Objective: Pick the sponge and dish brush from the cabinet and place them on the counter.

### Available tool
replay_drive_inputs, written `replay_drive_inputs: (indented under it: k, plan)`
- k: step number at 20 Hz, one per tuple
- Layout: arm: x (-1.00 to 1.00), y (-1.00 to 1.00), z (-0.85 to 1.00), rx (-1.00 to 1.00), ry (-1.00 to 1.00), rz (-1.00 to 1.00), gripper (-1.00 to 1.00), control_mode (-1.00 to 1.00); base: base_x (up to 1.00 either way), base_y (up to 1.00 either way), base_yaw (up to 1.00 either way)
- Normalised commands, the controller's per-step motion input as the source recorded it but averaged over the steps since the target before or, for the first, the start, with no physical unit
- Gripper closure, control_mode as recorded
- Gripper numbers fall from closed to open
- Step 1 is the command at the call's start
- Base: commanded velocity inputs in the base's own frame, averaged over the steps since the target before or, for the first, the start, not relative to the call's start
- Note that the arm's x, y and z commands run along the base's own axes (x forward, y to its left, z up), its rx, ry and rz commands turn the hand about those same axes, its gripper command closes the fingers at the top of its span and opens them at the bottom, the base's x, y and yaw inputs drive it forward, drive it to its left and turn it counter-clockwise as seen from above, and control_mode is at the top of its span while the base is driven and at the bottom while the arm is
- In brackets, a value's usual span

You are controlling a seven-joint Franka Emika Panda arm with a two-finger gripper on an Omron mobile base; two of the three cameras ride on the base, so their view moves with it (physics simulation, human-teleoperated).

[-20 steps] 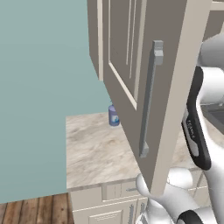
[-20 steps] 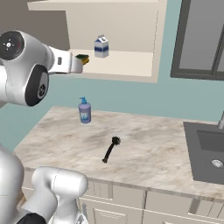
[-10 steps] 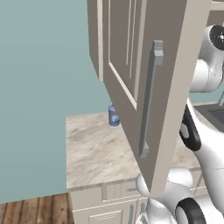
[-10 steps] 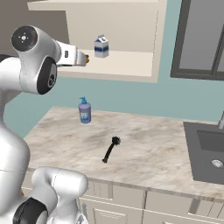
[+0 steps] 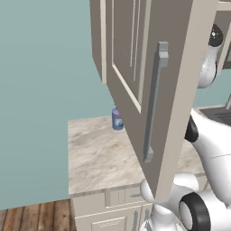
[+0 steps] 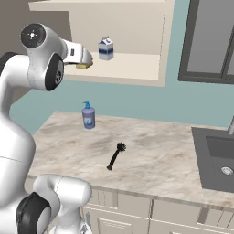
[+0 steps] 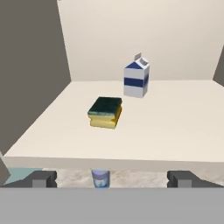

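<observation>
The cabinet (image 6: 137, 25) stands open, its door (image 5: 180, 67) swung out toward me. On its shelf (image 7: 175, 122) lies the sponge (image 7: 105, 112), yellow with a dark green top, left of a blue-and-white milk carton (image 7: 136, 81). My gripper (image 7: 113, 178) is open in front of the shelf's edge, short of the sponge and not touching it. From the right base view, the gripper (image 6: 86, 58) hides most of the sponge (image 6: 83, 67). The black dish brush (image 6: 115, 156) lies on the counter (image 6: 160, 151).
A blue soap bottle (image 6: 88, 116) stands on the counter near the wall, below the shelf. A dark sink (image 6: 219, 157) is set into the counter at the right, under a window (image 6: 212, 41). The open door's long grey handle (image 5: 153, 101) hangs over the counter (image 5: 97, 153).
The arm's upper joints have swung up and to the right, while the hand has stayed in front of the shelf by the sponge. The jaws have stayed open.
</observation>
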Motion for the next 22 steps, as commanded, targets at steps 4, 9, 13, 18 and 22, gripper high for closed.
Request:
replay_drive_inputs:
  k: [4, 9, 13, 18, 22]
  plan:
    - [0.33, 0.18, 0.0, 0.0, 0.0, 0.0, -1.0, -1.0, 0.0, 0.0, 0.0]
    - [0.3, 0.16, 0.0, 0.0, 0.0, 0.0, -1.0, -1.0, 0.0, 0.0, 0.0]
    - [0.36, 0.02, 0.0, 0.0, 0.01, 0.0, -1.0, -1.0, 0.0, 0.0, 0.0]
    - [0.28, 0.0, 0.0, 0.0, 0.01, 0.0, -1.0, -1.0, 0.0, 0.0, 0.0]
    - [0.2, 0.0, 0.0, 0.0, 0.0, 0.0, -1.0, -1.0, 0.0, 0.0, 0.0]
